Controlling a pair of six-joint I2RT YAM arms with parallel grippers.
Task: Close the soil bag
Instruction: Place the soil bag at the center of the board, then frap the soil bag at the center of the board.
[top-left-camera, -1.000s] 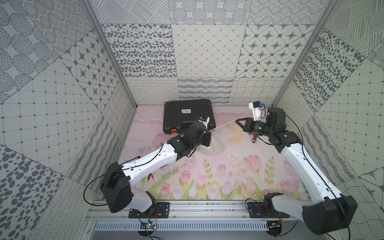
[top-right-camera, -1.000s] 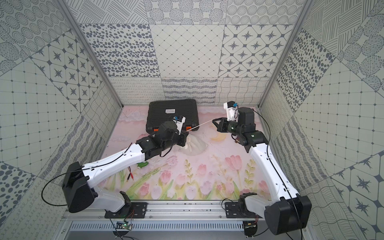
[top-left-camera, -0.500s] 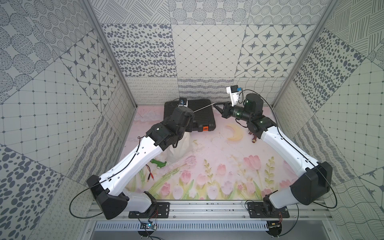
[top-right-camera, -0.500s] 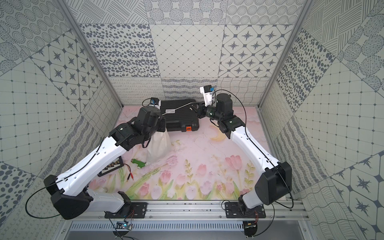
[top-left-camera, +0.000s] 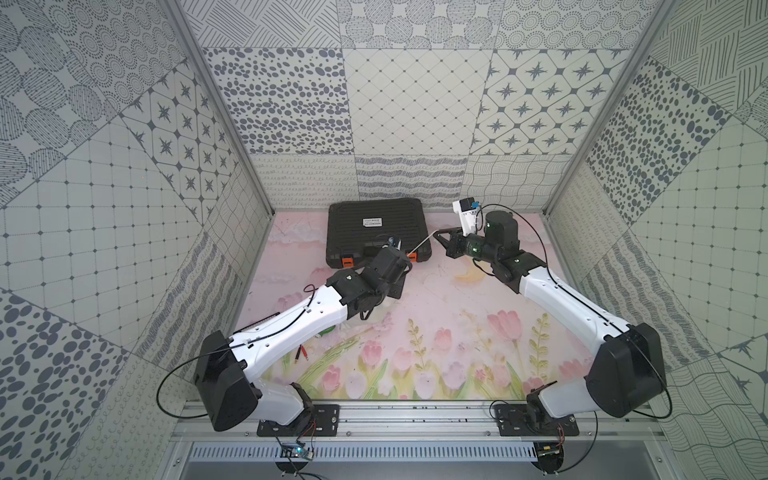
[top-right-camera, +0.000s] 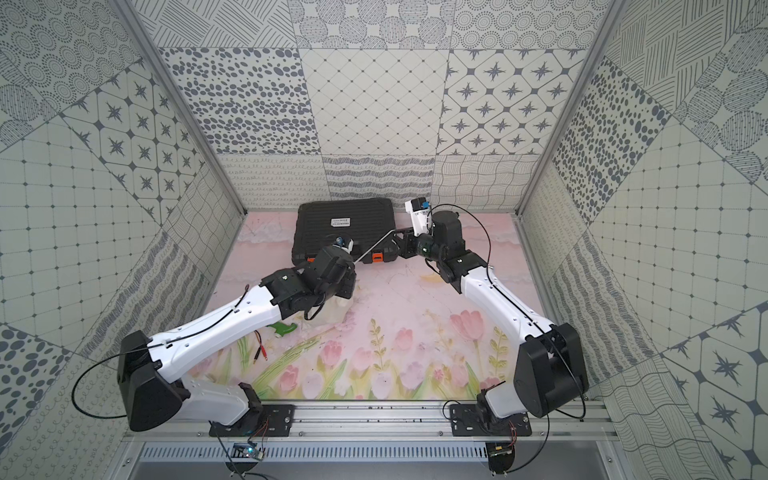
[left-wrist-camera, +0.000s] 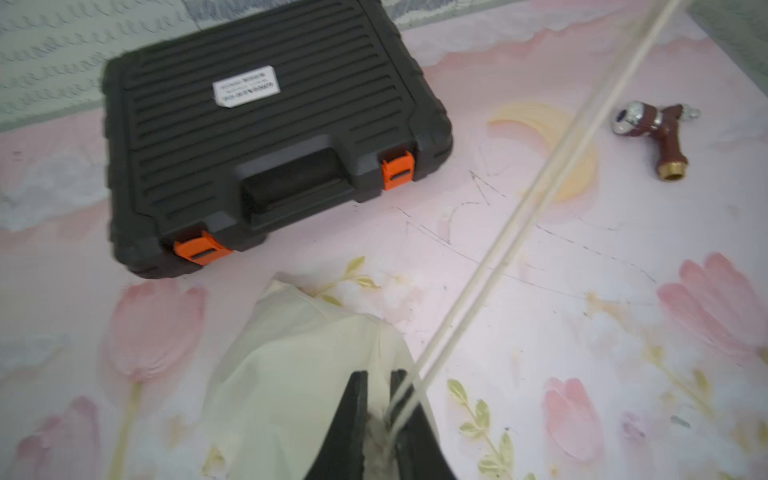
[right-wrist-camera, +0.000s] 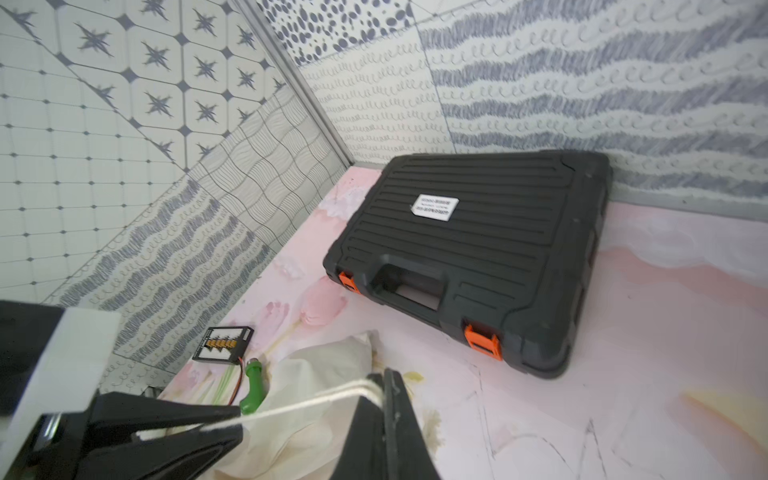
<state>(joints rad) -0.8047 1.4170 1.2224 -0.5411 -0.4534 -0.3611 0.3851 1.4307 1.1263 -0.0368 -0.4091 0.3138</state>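
The cream soil bag (left-wrist-camera: 299, 361) hangs from my left gripper over the flowered mat in front of the black case; in both top views my left arm covers most of it (top-right-camera: 332, 313). My left gripper (left-wrist-camera: 379, 376) is shut on the bag's gathered neck, with cloth pinched between its fingers. The thin double cord (left-wrist-camera: 519, 212) runs taut from that neck up to my right gripper (right-wrist-camera: 382, 374), which is shut on the cord (right-wrist-camera: 316, 401). In both top views the right gripper (top-left-camera: 436, 235) hovers by the case's right edge, and the cord (top-right-camera: 374, 247) slants down to the left gripper (top-right-camera: 347, 291).
A black ribbed case (top-left-camera: 376, 232) with orange latches (left-wrist-camera: 398, 169) lies at the back. A dark red hose nozzle (left-wrist-camera: 660, 133) lies on the mat to the right. A green tool (top-right-camera: 284, 329), red-tipped leads (top-right-camera: 262, 353) and a small connector board (right-wrist-camera: 222, 345) lie at the left.
Half a second ago both arms stood further left and back, with the bag hanging from the left gripper. Both have since swung right and down, and the cord has stayed taut.
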